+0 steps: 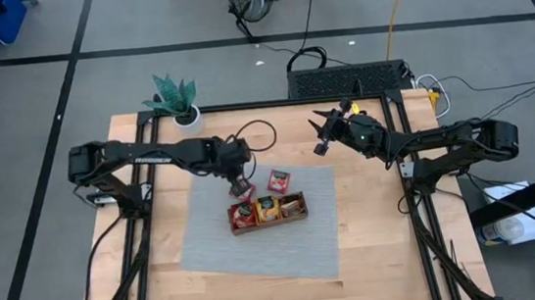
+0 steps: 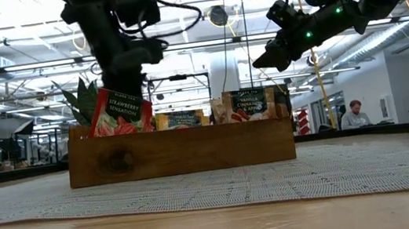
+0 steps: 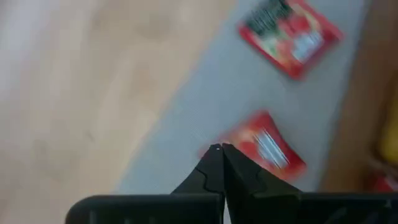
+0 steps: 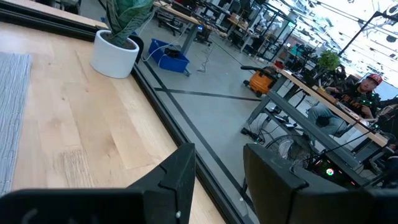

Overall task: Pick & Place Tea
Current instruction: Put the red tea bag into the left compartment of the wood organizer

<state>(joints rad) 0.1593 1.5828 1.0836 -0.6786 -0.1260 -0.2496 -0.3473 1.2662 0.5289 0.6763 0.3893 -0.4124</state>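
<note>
My left gripper [image 1: 240, 180] points steeply down over the grey mat [image 1: 257, 245], just beyond the brown wooden tray [image 1: 294, 217], and is shut on nothing, above a red tea sachet [image 3: 267, 146]. A second red sachet [image 1: 278, 179] lies flat on the mat close by. In the tray stand more sachets, a red one [image 2: 119, 110] on the left, then yellow and brown ones. My right gripper [image 1: 323, 137] hangs high at the table's far right, level and open, with nothing between its fingers [image 4: 180, 177]. My left gripper is over the red sachet, not gripping it, coming steeply from above. The sachet is below the tips. Whether its far end is clear of the mat, I cannot tell.
A potted plant [image 1: 176, 98] stands at the table's far left corner. Bare wood lies left and right of the mat. Black frame rails [image 1: 401, 157] run along the table's sides. A person sits at a desk in the room beyond [image 4: 357, 93].
</note>
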